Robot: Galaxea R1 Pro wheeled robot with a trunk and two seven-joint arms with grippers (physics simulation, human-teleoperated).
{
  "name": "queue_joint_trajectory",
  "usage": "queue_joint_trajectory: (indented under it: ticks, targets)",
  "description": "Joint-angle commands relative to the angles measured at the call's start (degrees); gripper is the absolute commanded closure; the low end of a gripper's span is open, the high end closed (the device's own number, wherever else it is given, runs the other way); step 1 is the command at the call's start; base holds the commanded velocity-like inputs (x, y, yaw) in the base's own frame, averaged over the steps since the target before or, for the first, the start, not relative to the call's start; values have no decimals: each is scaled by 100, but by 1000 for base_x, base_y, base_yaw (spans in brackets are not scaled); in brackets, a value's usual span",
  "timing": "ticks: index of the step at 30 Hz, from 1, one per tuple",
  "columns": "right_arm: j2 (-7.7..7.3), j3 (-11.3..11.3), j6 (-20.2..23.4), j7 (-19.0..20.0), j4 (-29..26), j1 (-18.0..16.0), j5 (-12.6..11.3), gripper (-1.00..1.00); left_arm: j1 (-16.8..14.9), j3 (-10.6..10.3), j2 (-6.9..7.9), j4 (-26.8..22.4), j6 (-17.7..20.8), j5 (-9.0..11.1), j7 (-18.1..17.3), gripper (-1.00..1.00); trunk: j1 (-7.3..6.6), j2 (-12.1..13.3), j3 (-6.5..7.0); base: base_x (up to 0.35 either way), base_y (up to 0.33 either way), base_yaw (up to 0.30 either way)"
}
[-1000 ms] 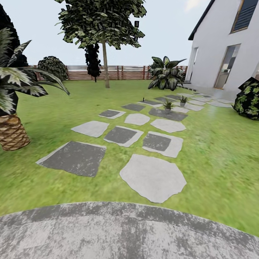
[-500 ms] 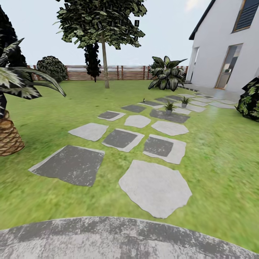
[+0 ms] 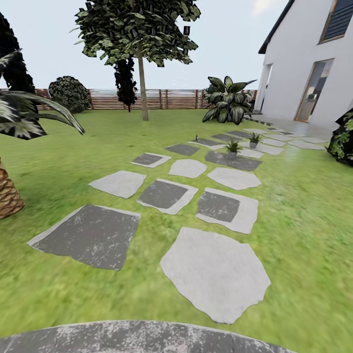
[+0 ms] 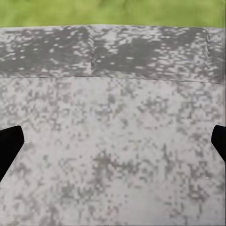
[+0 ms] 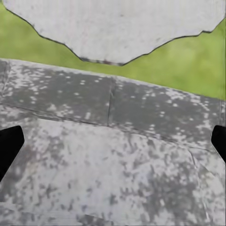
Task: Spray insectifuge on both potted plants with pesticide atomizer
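The garden (image 3: 304,206) is a broad green grass lawn under a pale sky, crossed by a path of flat light-grey and dark-grey stepping stones (image 3: 215,272) that runs away from the camera toward a white house with a tall glazed doorway (image 3: 314,73) at the far right. A brown slatted wooden fence (image 3: 162,99) closes the far edge of the lawn, with a slim-trunked leafy tree (image 3: 139,34) standing on the grass in front of it and a rounded dark bush (image 3: 69,93) near its left end. At the near left stands a large striped-leaf palm with a scaly brown trunk; a broad-leaved dark green shrub (image 3: 228,100) grows beside the house, and another dark leafy bush (image 3: 343,139) sits at the right edge. A curved mottled grey paved slab (image 3: 137,337) lies at the very bottom of the head view. Far along the path, the two potted plants (image 3: 233,147), small green rosettes in round grey pots, stand near each other on the stones. Left of them, by a dark stone, a tiny dark upright object (image 3: 196,137) is too small to identify as the pesticide atomizer. Both wrist views look down on mottled paving with grass beyond; the left gripper (image 4: 113,146) and right gripper (image 5: 113,146) show only dark finger tips at opposite picture edges, jaws spread wide with nothing between them.
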Motion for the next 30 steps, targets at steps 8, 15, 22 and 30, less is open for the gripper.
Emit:
queue_joint_trajectory:
  ticks: [8,15,22,30]
  targets:
    - [-1,7,-17,5,11,-3,7,-100,-175,-7,-20,-77,-19,-21,2,-100,2,-2,-5,340,0,0]
    - [-1,0,-17,-5,3,-3,2,-100,-264,-26,0,56,-24,-18,-7,-100,2,-2,-5,340,0,0]
    - [-1,-1,-17,-12,4,-3,2,-100,-261,6,6,315,-31,-9,-6,-100,2,-2,-5,340,0,0]
    - [-1,-1,-17,-2,8,-3,2,-100,-253,10,17,411,-239,-9,-5,-100,2,-2,-5,340,0,0]
